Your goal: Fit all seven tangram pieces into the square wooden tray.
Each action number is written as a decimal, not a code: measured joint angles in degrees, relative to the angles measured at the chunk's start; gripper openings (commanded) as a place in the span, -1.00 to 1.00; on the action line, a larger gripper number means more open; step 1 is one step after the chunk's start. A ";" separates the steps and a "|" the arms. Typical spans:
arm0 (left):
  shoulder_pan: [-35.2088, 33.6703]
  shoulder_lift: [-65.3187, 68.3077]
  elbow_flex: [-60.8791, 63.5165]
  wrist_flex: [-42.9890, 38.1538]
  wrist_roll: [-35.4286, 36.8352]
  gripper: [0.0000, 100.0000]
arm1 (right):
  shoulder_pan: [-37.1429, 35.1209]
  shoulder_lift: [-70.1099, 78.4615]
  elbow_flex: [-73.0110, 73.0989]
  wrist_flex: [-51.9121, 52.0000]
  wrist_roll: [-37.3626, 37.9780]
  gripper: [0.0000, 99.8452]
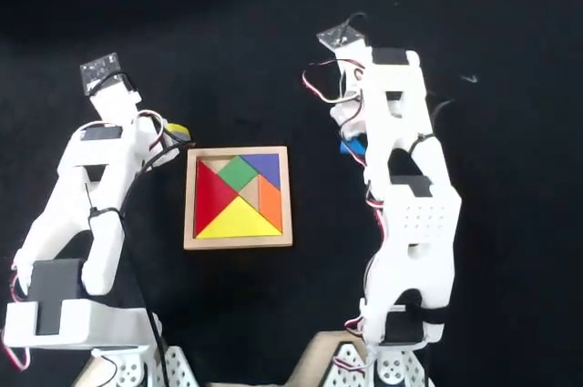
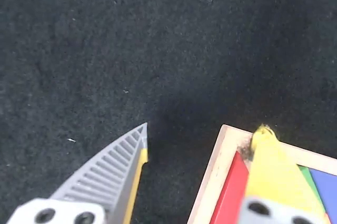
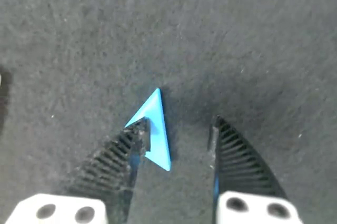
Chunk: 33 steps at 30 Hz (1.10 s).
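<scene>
**Tray nearly full, one blue triangle out on the worktop**

From above: square wooden tray (image 1: 237,242) flat on the black worktop (image 1: 228,59), between left arm (image 1: 91,178) and right arm (image 1: 405,196). Inside it, red triangle (image 1: 209,198) along the left side, yellow triangle (image 1: 239,220) along the near side, green piece (image 1: 239,171) and blue-violet piece (image 1: 265,167) along the far side, orange piece (image 1: 270,198) at the right. Tan patch (image 1: 249,188) in the middle: piece or bare wood, cannot tell. Small blue triangle (image 1: 350,146) outside the tray, near its far right corner but apart, mostly covered by the right arm. Left gripper (image 1: 176,134) largely under its arm, a yellow tip just beside the tray's far left corner.

From the left wrist: left gripper (image 2: 202,129) released and spread wide, grey finger (image 2: 124,166) over bare worktop, yellow finger (image 2: 271,166) over the tray's corner. Touching the rim (image 2: 213,176) or above it, cannot tell. Tray cut off by the frame edge, with slivers of red triangle (image 2: 234,192), green piece (image 2: 307,177) and blue-violet piece (image 2: 325,187).

From the right wrist: right gripper (image 3: 179,124) released, black fingers (image 3: 237,155) either side of the small blue triangle (image 3: 158,134), which lies flat on the worktop. One edge tucked behind one finger; contact or not, cannot tell. Other finger apart from it.
</scene>
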 measured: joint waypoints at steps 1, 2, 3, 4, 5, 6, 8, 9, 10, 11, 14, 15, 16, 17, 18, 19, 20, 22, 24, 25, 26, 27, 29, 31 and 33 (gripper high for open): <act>0.00 0.00 0.00 0.00 0.00 -0.39 | 0.00 0.00 -0.09 0.44 -0.18 -0.62; 0.00 0.00 0.00 0.00 0.00 -0.39 | -0.26 0.00 -0.09 0.70 -0.35 -0.61; 0.00 0.00 0.00 0.00 0.00 -0.39 | -0.35 0.00 -0.09 0.97 -0.26 -0.60; 0.00 0.00 0.00 0.00 0.00 -0.39 | -0.53 -0.26 0.35 1.05 -0.26 -0.57; 0.00 0.00 0.00 0.00 0.00 -0.39 | -0.70 -0.88 1.14 1.05 -0.26 -0.53; 0.00 0.00 0.00 0.00 0.00 -0.39 | -0.88 -1.67 2.37 1.05 -0.26 -0.48; 0.00 0.00 0.00 0.00 0.00 -0.39 | -1.41 -3.78 5.36 1.14 0.97 -0.40; 0.00 0.00 0.00 0.00 0.00 -0.39 | -1.76 -5.19 7.12 1.14 1.93 -0.38; 0.00 0.00 0.00 0.00 0.00 -0.39 | -2.02 -6.59 8.97 1.14 3.43 -0.37; 0.00 0.00 0.00 0.00 0.00 -0.39 | -2.20 -7.91 10.90 0.88 5.10 -0.37; 0.00 0.00 0.00 0.00 0.00 -0.39 | -2.29 -11.43 16.62 -3.08 10.46 -0.37; 0.00 0.00 0.00 0.00 0.00 -0.39 | -2.37 -11.87 18.29 -4.66 11.69 -0.37; 0.00 0.00 0.00 0.00 0.00 -0.39 | -2.46 -12.04 19.69 -6.42 12.31 -0.37; 0.00 0.00 0.00 0.00 0.00 -0.39 | -2.64 -12.04 20.66 -7.91 12.57 -0.37; 0.00 0.00 0.00 0.00 0.00 -0.39 | -2.90 -12.04 21.01 -9.05 12.84 -0.37; 0.00 0.00 0.00 0.00 0.00 -0.39 | -2.99 -12.04 21.10 -9.93 12.84 -0.37; 0.00 0.00 0.00 0.00 0.00 -0.39 | -3.25 -12.13 21.10 -10.46 13.01 -0.37; 0.00 0.00 0.00 0.00 0.00 -0.39 | -3.60 -12.13 21.19 -10.99 13.10 -0.37; 0.00 0.00 0.00 0.00 0.00 -0.39 | -3.87 -12.13 21.45 -11.25 13.10 -0.37; 0.00 0.00 0.00 0.00 0.00 -0.39 | -4.04 -12.13 21.45 -11.25 13.10 -0.37; 0.00 0.00 0.00 0.00 0.00 -0.39 | -4.04 -12.13 21.45 -11.34 13.10 -0.37; 0.00 0.00 0.00 0.00 0.00 -0.39 | -4.04 -12.13 21.45 -11.34 13.10 -0.39; 0.00 0.00 0.00 0.00 0.00 -0.39 | -3.96 -11.78 21.45 -11.34 13.10 -0.48; 0.00 0.00 0.00 0.00 0.00 -0.39 | -3.96 -10.11 21.01 -11.34 13.10 -0.56; 0.00 0.00 0.00 0.00 0.00 -0.39 | -3.87 -9.14 19.96 -11.43 13.10 -0.59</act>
